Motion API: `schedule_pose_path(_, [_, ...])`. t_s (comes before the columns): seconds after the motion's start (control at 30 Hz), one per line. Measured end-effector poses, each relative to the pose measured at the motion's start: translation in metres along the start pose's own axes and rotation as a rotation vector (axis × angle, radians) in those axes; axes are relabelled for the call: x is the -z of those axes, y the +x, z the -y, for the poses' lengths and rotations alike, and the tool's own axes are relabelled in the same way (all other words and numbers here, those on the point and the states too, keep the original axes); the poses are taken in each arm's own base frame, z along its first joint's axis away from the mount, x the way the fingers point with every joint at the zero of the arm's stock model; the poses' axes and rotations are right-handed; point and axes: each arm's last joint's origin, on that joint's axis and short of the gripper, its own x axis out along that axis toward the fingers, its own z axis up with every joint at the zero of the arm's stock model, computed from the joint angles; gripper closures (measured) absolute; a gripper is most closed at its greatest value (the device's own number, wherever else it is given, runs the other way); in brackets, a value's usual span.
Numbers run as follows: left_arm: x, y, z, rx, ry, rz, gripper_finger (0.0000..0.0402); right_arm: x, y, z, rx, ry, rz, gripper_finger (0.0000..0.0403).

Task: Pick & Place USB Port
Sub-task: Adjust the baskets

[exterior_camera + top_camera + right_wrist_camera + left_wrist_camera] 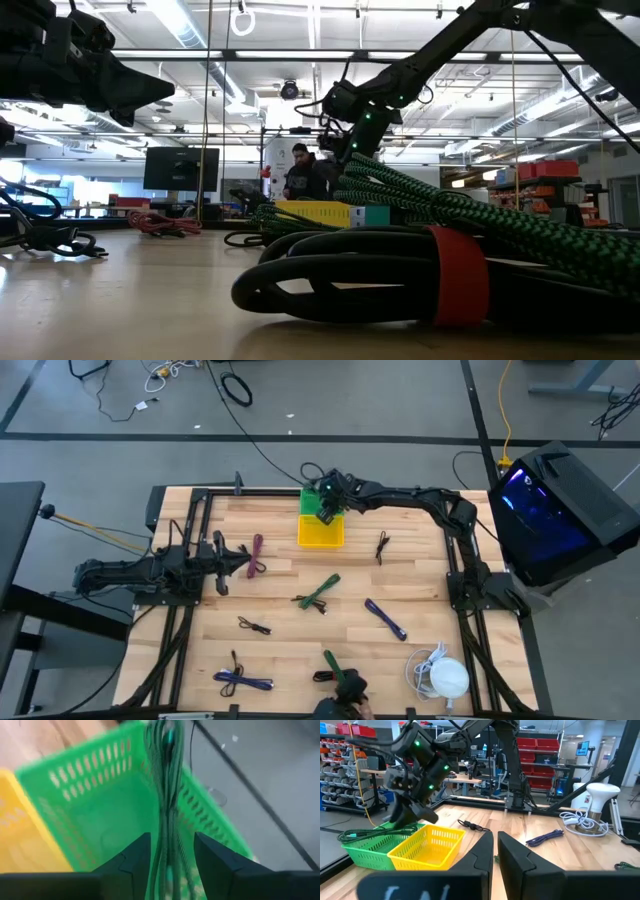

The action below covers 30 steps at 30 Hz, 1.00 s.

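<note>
Item 1, near edge of the worktop (420, 575), around 6 o'clock in the high view: a black-and-green cable bundle (340, 678) is lying by the edge, with a purple cable (243, 681) at about 7 o'clock and a white device with its coiled white cord (447, 676) at about 5 o'clock.

Item 2, mid worktop: a green cable (319, 593) is lying at centre, a second purple cable (386, 619) toward 4 o'clock, a small black cable (254, 625) toward 8 o'clock. All are waiting loose on the wood.

Item 3, 9 o'clock: the left end effector (237, 560) is idling raised, fingers nearly together and holding nothing, with a maroon cable (257, 555) just beside its tip.

Item 4, toward 2 o'clock: a thin black cable (382, 546) is lying apart from the others.

Item 5, 12 o'clock, far edge: a yellow basket (320, 532) is sitting touching a green basket (100, 795) behind it. The right end effector (170, 852) is hanging over the green basket, clenched on a green braided cable (167, 790) that is dangling into it.

Status, as a judgement: one cable is at the point of placement but not yet released; both baskets otherwise look empty in the wrist views, and at least seven cables are remaining on the worktop, so the sorting looks to be at an early stage.
</note>
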Motion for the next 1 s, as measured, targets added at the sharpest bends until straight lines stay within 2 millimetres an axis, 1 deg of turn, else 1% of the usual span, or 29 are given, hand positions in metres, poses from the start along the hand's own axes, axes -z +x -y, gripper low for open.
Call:
schedule_pose_path(0.2, [0.0001,0.0000,0.0001,0.003,0.001,-0.002,0.0371,-0.0006,-0.0006,-0.0008,-0.007,-0.009,0.004,0.0266])
schedule_pose_path(0.33, [0.0001,0.0000,0.0001,0.003,0.001,-0.001,0.0371,0.0006,-0.0008,-0.0030,-0.068,-0.030,-0.007,0.0276])
schedule_pose_path(0.4, [0.0001,0.0000,0.0001,0.003,0.001,-0.001,0.0372,-0.0001,-0.0007,-0.0043,-0.148,-0.026,0.004,0.0282])
schedule_pose_path(0.5, [0.0001,0.0000,0.0001,0.003,0.001,-0.002,0.0371,-0.0002,-0.0005,-0.0025,-0.100,-0.010,0.002,0.0304])
schedule_pose_path(0.63, [0.0001,0.0000,0.0001,0.003,0.001,-0.002,0.0372,0.0001,-0.0003,-0.0017,-0.089,-0.024,-0.001,0.0361])
schedule_pose_path(0.73, [0.0001,0.0000,0.0001,0.003,0.001,-0.002,0.0371,0.0020,-0.0003,-0.0017,-0.094,-0.022,-0.020,0.0389])
schedule_pose_path(0.9, [0.0001,0.0000,0.0001,0.004,0.001,-0.002,0.0372,0.0081,-0.0007,-0.0021,-0.099,-0.036,-0.081,0.0395])
schedule_pose_path(1.0, [0.0001,0.0000,0.0001,0.004,0.001,-0.002,0.0371,0.0059,-0.0004,-0.0012,-0.070,-0.034,-0.060,0.0400])
